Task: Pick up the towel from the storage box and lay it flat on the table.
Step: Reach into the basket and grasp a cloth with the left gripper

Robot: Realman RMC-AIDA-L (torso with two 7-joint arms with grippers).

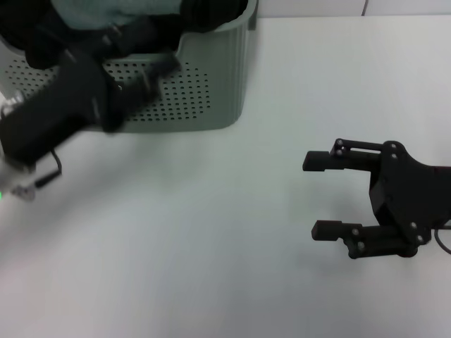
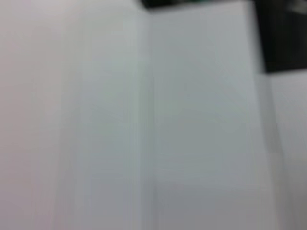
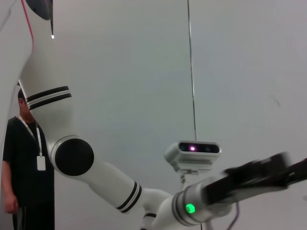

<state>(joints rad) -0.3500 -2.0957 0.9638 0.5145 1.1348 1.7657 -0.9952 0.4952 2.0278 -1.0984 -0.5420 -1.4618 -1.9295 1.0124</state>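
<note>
At far left of the bench [image 1: 232, 232], left gripper [image 1: 151, 70] is up against the near wall of the storage box [image 1: 218, 77], fingers pointing right along the perforated side. It's smeared in the head view, but its fingers are apart. Left arm body runs from it down to the left edge, a cable loop hanging just below it.

Towel [image 1: 106, 10] sits inside the storage box at the far left corner, its pale grey-green face up, dark fabric [image 1: 211, 10] beside it on the right against the box rim.

Right gripper [image 1: 313, 196] is near right, held well above the bench, well apart from the box, fingers spread wide with nothing between them, tips pointing left.

Left wrist view shows blurred white surface with dark parts along the top. Right wrist view looks up at the left arm [image 3: 96, 172], the head camera [image 3: 192, 153] and a person [image 3: 26, 172] standing by the wall.
</note>
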